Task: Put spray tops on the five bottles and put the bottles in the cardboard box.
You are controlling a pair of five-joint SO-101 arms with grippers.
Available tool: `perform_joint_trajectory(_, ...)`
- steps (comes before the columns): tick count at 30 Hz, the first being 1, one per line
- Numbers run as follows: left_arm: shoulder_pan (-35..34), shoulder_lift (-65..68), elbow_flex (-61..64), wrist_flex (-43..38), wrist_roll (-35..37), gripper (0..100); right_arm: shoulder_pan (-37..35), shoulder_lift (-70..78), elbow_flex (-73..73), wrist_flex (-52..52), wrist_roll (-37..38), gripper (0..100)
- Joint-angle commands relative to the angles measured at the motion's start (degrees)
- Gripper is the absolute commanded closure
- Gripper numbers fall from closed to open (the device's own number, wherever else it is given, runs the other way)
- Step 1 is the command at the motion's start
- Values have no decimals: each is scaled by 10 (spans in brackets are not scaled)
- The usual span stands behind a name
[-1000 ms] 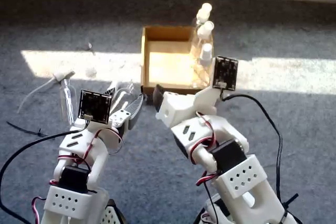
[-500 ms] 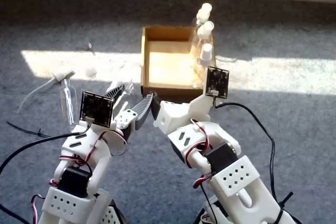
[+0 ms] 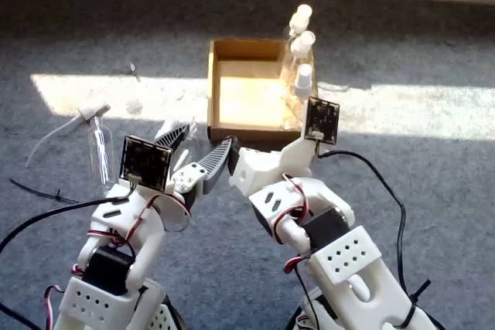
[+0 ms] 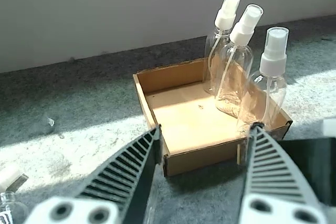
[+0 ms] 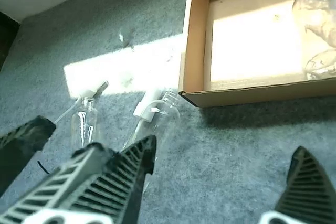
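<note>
1. Both tools were empty. The left gripper [image 4: 205, 128] had its jaws spread wide with nothing between them, and the right gripper [image 5: 224, 148] gaped even wider, also holding nothing.
2. Three capped bottles [image 4: 239, 61] stood upright along one side of the cardboard box [image 3: 215, 90], so two were left to do.
3. The loose bottle [image 5: 160, 115] lay on the carpet [image 3: 433, 52] just outside the box's near corner, neck open, with its spray top [image 5: 145, 109] right against it. I reckoned that was the one to go for. One gripper should pin the body, and the other should take the top by its head and feed the tube in first.
4. The other bottle [image 5: 84, 121] sat farther out. The second spray top [image 5: 95, 89] was by its neck, with the tube trailing outside.
5. Snags, as I saw it: the grippers were crowded close together, the box wall was right there, and clear plastic probably slips.
</note>
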Motion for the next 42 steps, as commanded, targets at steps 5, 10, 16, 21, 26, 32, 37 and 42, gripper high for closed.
perform_joint_trajectory(5,6,-6,-42,16,-36,748,-19,34,-7,-13,-7,652)
perform_joint_trajectory(10,-19,-5,-42,18,-36,748,-41,34,-3,-12,-7,652)
perform_joint_trajectory(16,-20,-5,-42,18,-34,748,-44,34,-2,-12,-8,652)
perform_joint_trajectory(21,-21,-5,-42,17,-33,748,-69,34,-2,-12,-5,652)
perform_joint_trajectory(26,-22,-5,-42,17,-33,748,-71,34,-2,-12,-7,652)
perform_joint_trajectory(32,-22,-5,-42,17,-33,748,-73,34,-2,-11,-5,652)
perform_joint_trajectory(37,-22,-5,-42,18,-33,748,-73,34,-2,-12,-8,652)
perform_joint_trajectory(42,-57,-5,-42,17,-33,748,-71,34,0,-11,-4,652)
